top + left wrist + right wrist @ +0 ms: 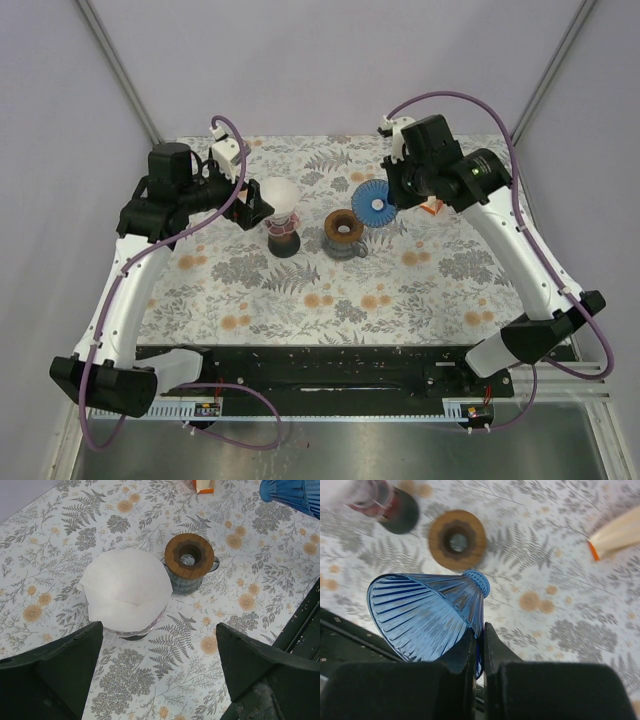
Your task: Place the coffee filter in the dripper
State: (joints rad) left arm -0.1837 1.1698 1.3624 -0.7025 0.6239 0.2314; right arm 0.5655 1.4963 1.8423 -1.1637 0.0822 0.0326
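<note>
A white paper coffee filter [281,197] sits point down in a clear holder on a dark stand [283,240]; it also shows in the left wrist view [126,590]. My left gripper [250,203] is open and empty just left of it, its jaws wide apart [160,665]. My right gripper [398,190] is shut on the rim of a blue ribbed dripper [376,204] and holds it tilted in the air, above and right of a wood-topped cup [343,231]. In the right wrist view the dripper [425,612] is pinched at its edge by the gripper [480,635].
The wood-topped cup [189,556] stands right of the filter stand on the floral table. An orange and white packet [432,207] lies at the back right. A black rail [330,365] runs along the near edge.
</note>
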